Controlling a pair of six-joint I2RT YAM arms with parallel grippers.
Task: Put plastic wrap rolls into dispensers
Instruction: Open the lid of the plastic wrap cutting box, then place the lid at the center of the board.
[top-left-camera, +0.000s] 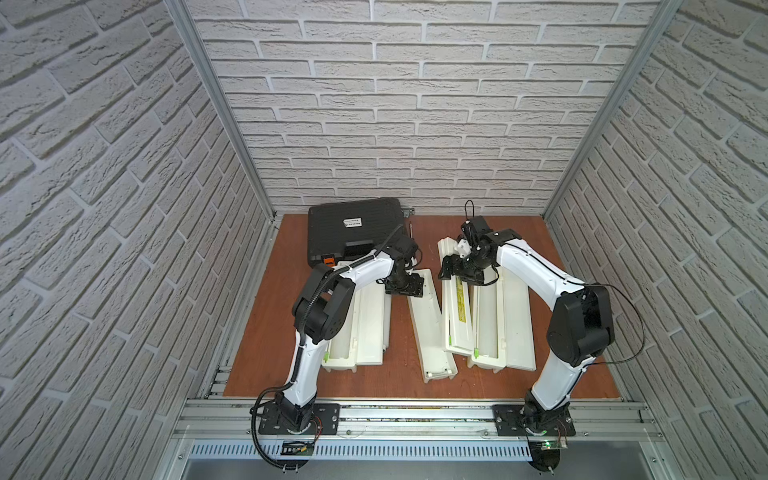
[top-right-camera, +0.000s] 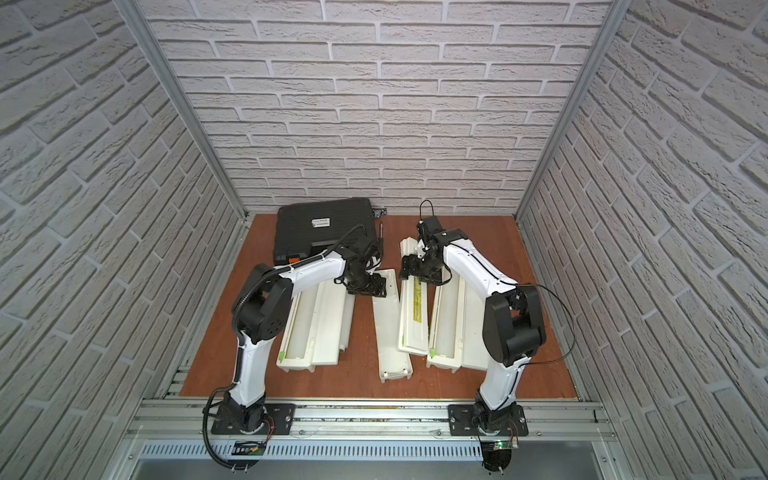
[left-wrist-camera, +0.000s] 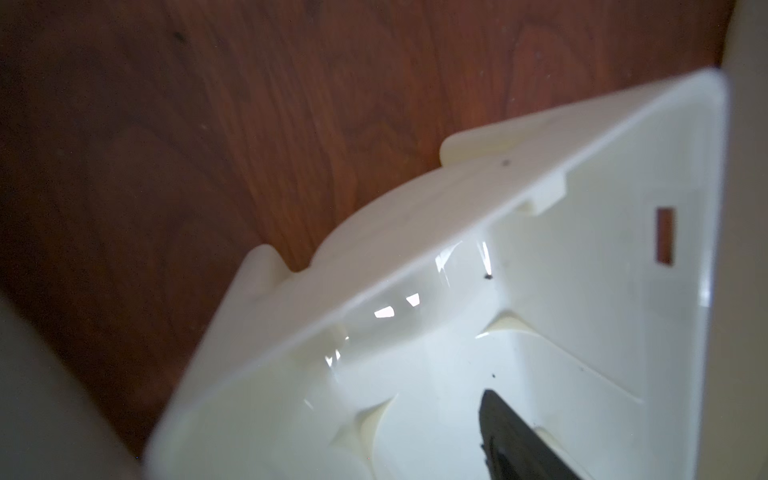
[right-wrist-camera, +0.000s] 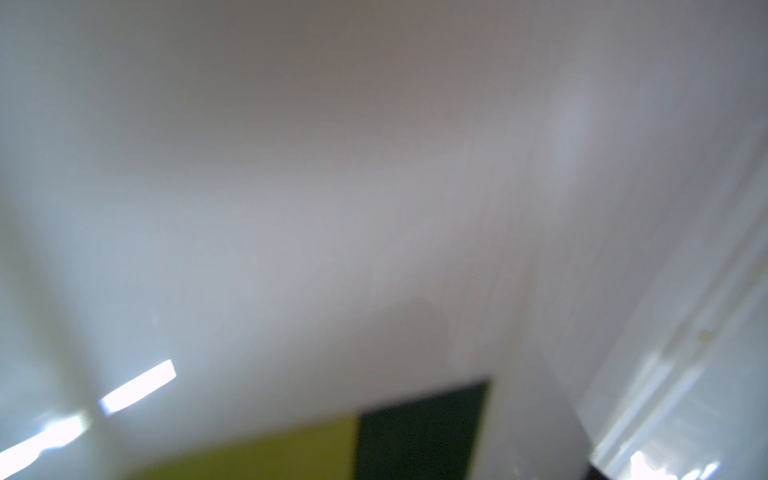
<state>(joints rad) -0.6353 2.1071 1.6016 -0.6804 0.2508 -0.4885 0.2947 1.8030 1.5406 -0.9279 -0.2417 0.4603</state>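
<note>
Three cream dispensers lie lengthwise on the brown table. The left dispenser (top-left-camera: 370, 324) and the right dispenser (top-left-camera: 513, 328) lie open. A plastic wrap roll (top-left-camera: 344, 332) sits in the left trough and another roll (top-left-camera: 487, 324) in the right trough. The middle dispenser's base (top-left-camera: 430, 332) looks empty at its far end (left-wrist-camera: 561, 291). My left gripper (top-left-camera: 405, 287) is open there, one black finger (left-wrist-camera: 511, 440) inside the base. My right gripper (top-left-camera: 457, 270) is shut on the far end of the middle lid (top-left-camera: 459, 316), its finger (right-wrist-camera: 419, 432) beside the yellow label (right-wrist-camera: 257, 453).
A black case (top-left-camera: 353, 230) with orange latches stands at the back left, close behind my left wrist. A thin rod (top-left-camera: 411, 230) lies beside it. Brick-pattern walls enclose the table on three sides. An aluminium rail (top-left-camera: 415, 415) runs along the front edge.
</note>
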